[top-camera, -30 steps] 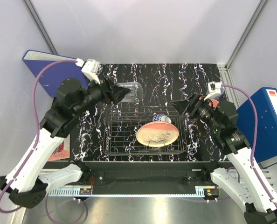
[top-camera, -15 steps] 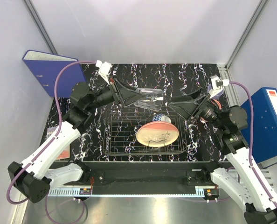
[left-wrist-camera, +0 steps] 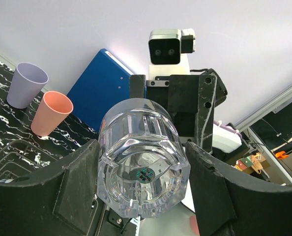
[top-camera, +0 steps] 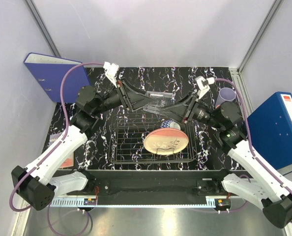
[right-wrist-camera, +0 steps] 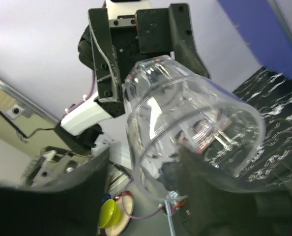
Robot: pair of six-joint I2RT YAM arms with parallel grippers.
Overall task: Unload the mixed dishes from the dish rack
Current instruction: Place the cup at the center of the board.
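Observation:
The clear glass [top-camera: 158, 101] hangs on its side above the back edge of the dish rack [top-camera: 131, 147]. My left gripper [top-camera: 147, 100] is shut on its faceted base [left-wrist-camera: 141, 147], with a finger [left-wrist-camera: 79, 189] on each side. My right gripper [top-camera: 172, 111] meets it from the right and is closing on the rim [right-wrist-camera: 195, 128], one finger inside the mouth and one outside. The large pink plate [top-camera: 165, 141] and the small patterned bowl [top-camera: 172, 125] lie in the rack. The lavender cup [top-camera: 226, 94] and the pink cup [left-wrist-camera: 51, 112] stand on the table at the back right.
A blue binder [top-camera: 45, 73] leans at the back left and a blue box [top-camera: 278, 130] stands off the table's right edge. The black marbled tabletop [top-camera: 151, 78] lies behind the rack. My right arm hides the pink cup in the top view.
My right gripper swung left from beside the cups to the glass's mouth, and its jaws began closing on the rim. My left gripper carried the glass rightward over the rack, then held still.

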